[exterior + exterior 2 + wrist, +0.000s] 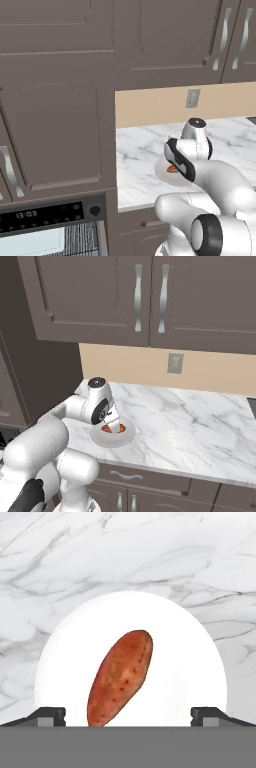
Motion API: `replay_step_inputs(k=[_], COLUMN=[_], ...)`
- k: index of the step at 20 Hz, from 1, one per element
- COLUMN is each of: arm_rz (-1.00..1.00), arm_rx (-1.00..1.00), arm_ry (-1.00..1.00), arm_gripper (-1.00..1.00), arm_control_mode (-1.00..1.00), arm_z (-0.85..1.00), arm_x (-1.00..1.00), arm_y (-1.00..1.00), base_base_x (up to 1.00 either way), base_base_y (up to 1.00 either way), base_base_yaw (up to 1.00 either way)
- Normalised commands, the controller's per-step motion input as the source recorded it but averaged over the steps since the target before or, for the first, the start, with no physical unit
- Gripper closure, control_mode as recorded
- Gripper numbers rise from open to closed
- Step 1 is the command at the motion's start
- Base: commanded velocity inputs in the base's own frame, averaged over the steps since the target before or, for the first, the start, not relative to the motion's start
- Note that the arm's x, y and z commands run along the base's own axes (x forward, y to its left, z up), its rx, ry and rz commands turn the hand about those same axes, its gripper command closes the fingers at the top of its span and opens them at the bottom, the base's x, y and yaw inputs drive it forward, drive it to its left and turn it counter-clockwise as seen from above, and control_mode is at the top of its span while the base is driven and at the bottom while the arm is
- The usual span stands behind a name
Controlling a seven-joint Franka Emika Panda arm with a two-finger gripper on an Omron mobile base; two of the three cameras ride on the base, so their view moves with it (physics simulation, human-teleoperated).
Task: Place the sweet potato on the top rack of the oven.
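gripper (128,716) open wide, hanging right over the potato (120,677) on the plate (190,662).
its tips sit far apart, one on each side. the potato lies slanted, so i think the hand should turn to squeeze across its thin middle, then go straight down. oven (50,220) is low on the left.

My end effector (114,425) hangs over the pale plate (125,440) on the marble tabletop (190,426). Directly beneath it, the sweet potato (106,429) shows as an orange-red patch on the plate, partly hidden. Finger spacing unreadable from here. Beyond it, a wall outlet (175,363) on the beige backsplash; above, brown cabinet doors (150,298) with two silver handles.
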Motion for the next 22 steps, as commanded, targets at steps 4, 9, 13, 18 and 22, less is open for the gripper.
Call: replay_step_inputs(k=[4,9,13,18,22], arm_rz=[0.0,0.0,0.0,0.0,0.0], arm_rx=[0.0,0.0,0.0,0.01,0.02], arm_ry=[0.09,0.09,0.04,0.03,0.0], arm_gripper=[-1.0,-1.0,-1.0,-1.0,-1.0], arm_control_mode=[-1.0,-1.0,-1.0,-1.0,-1.0], arm_z=[-0.26,-0.24,-0.29,-0.36,-0.35], arm_x=[0.28,0.27,0.0,0.0,0.0], arm_y=[-0.07,-0.14,0.0,0.0,0.0], base_base_x=[0.0,0.0,0.0,0.0,0.0], base_base_y=[0.0,0.0,0.0,0.0,0.0], base_base_yaw=[0.0,0.0,0.0,0.0,0.0])
